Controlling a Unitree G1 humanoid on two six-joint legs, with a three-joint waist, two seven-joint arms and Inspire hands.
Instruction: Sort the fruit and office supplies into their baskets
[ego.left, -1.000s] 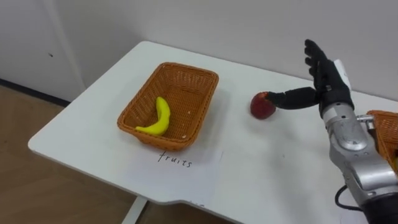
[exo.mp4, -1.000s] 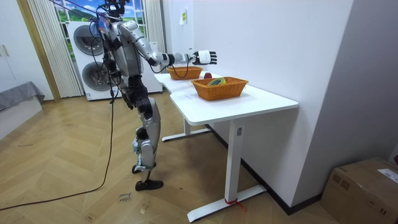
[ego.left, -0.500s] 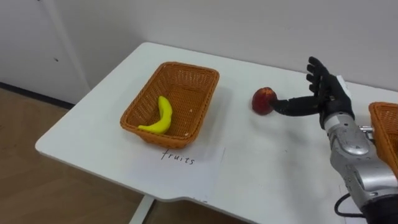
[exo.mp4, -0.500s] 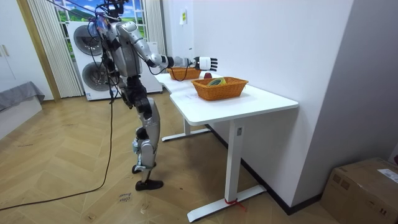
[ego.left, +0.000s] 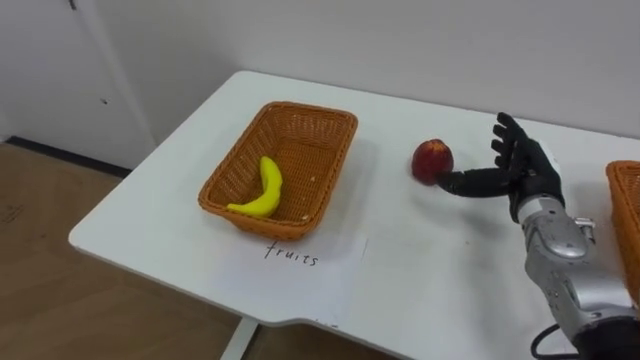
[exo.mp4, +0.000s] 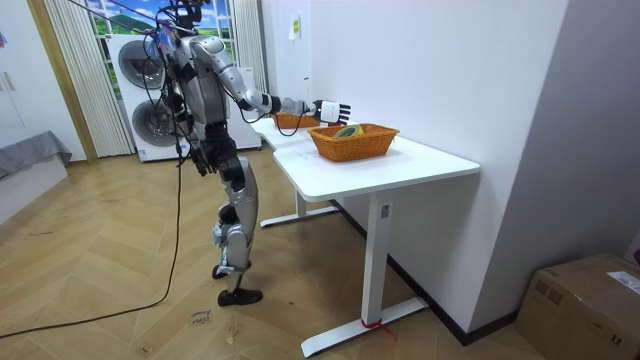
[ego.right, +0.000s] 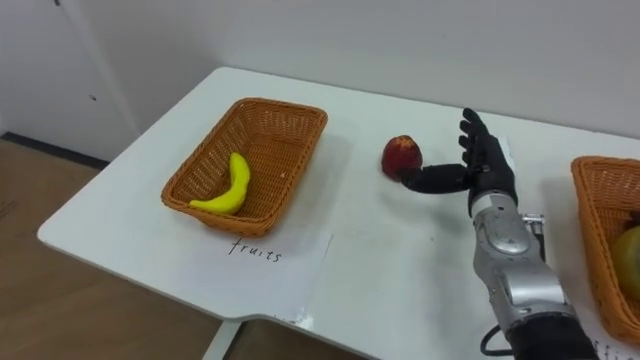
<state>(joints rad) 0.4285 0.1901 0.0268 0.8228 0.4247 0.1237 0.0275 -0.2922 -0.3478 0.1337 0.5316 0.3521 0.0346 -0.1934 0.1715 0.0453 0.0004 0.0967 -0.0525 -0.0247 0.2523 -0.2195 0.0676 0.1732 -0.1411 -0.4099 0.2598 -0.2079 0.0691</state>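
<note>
A red apple (ego.left: 432, 160) lies on the white table (ego.left: 420, 270), to the right of the fruit basket (ego.left: 280, 165). That wicker basket holds a yellow banana (ego.left: 260, 188). My right hand (ego.left: 518, 172) is open just right of the apple, fingers spread upward. Its thumb reaches left, and the tip is at the apple's lower right side. A second wicker basket (ego.right: 600, 240) stands at the table's right edge with a yellow-green thing (ego.right: 630, 250) inside. In the room view I stand at the table's long side, and my right hand (exo.mp4: 330, 108) is stretched out over the table.
A sheet of paper with handwriting (ego.left: 300, 270) lies in front of the fruit basket, near the table's front edge. A white wall runs behind the table. Bare table surface lies between the two baskets.
My right hand has come down closer to the table, its thumb staying beside the apple. The apple and baskets have not moved on the table. The head camera has shifted slightly.
</note>
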